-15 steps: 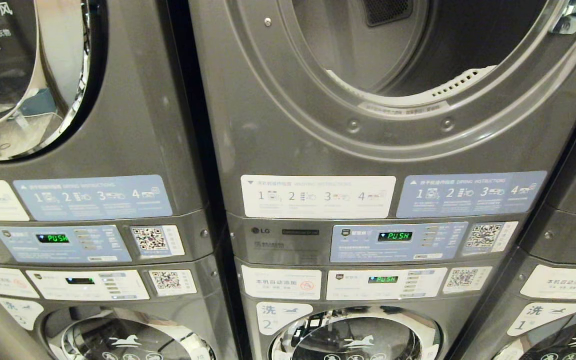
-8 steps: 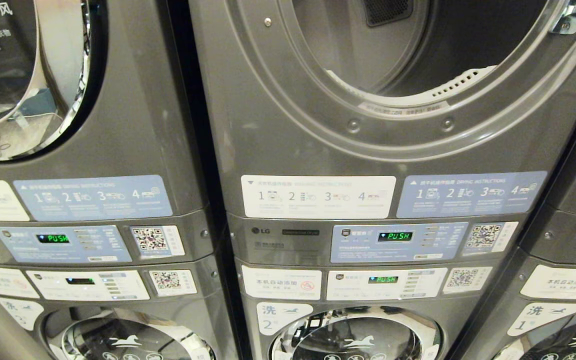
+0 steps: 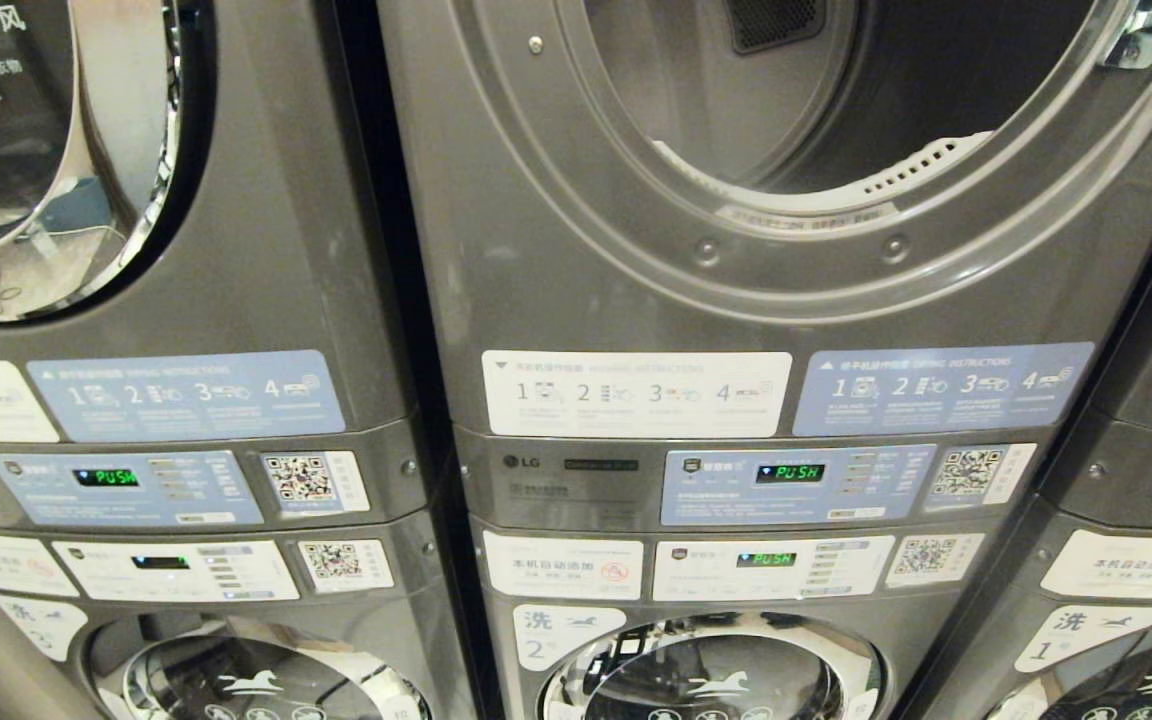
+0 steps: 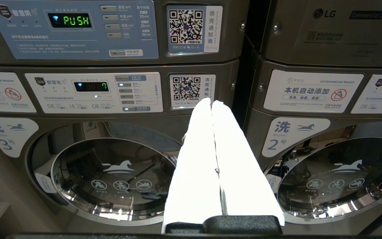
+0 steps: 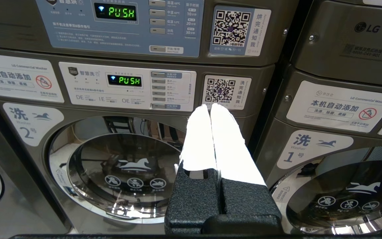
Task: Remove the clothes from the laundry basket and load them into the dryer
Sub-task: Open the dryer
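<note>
A self-service laundromat, shown by a row of identical dark grey LG commercial machines stacked in towers, each with a dryer above a washer whose round chrome-ringed door carries a white horse logo. Numbered stickers mark the washers, QR code labels and step-by-step instruction panels sit on every front, and green displays read PUSH. Chinese lettering runs across the control panels and warning labels

white pincer fingers, black textured mounts
</note>
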### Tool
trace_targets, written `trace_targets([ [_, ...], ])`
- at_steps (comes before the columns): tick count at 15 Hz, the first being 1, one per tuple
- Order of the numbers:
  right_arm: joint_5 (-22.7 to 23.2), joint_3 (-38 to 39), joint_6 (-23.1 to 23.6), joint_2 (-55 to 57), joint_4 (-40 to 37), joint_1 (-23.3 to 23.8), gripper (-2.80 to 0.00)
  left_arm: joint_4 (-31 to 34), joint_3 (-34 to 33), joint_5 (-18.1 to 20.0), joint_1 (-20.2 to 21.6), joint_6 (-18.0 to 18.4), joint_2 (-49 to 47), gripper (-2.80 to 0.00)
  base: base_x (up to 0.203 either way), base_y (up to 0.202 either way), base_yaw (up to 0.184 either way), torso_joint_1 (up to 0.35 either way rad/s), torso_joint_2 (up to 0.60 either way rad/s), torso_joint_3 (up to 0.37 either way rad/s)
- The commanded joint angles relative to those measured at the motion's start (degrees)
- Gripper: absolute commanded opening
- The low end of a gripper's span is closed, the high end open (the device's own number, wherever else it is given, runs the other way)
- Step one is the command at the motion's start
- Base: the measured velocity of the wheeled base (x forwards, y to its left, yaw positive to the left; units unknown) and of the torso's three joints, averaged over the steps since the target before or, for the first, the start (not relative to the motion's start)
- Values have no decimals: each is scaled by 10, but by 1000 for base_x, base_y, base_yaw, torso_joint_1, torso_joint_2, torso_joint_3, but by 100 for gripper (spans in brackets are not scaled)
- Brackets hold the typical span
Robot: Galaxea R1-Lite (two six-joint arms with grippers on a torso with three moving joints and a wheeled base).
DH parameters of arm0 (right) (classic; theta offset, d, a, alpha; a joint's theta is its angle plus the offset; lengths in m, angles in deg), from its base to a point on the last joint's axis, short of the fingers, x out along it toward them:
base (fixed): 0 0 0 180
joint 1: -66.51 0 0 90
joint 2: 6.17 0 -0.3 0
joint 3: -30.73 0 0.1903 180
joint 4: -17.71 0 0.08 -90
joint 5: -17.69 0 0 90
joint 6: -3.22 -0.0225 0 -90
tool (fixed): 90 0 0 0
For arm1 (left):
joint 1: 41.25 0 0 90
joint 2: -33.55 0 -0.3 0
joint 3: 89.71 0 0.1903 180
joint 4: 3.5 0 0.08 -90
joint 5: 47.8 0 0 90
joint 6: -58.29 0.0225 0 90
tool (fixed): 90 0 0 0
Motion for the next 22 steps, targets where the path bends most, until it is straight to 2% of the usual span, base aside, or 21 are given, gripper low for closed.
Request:
trace_targets([
  [1, -1, 0, 1, -3, 0, 0, -280, 0, 0, -1, 0, 0, 0, -280, 0, 0, 0, 0, 0, 0],
  [14, -2, 1, 8, -3, -1, 0, -280, -1, 0, 0, 1, -4, 0, -280, 0, 0, 0, 0, 0, 0],
  [22, -2, 0, 1, -3, -1, 0, -280, -1, 0, -1, 0, -4, 1, -280, 0, -177, 2, 4, 1, 2],
])
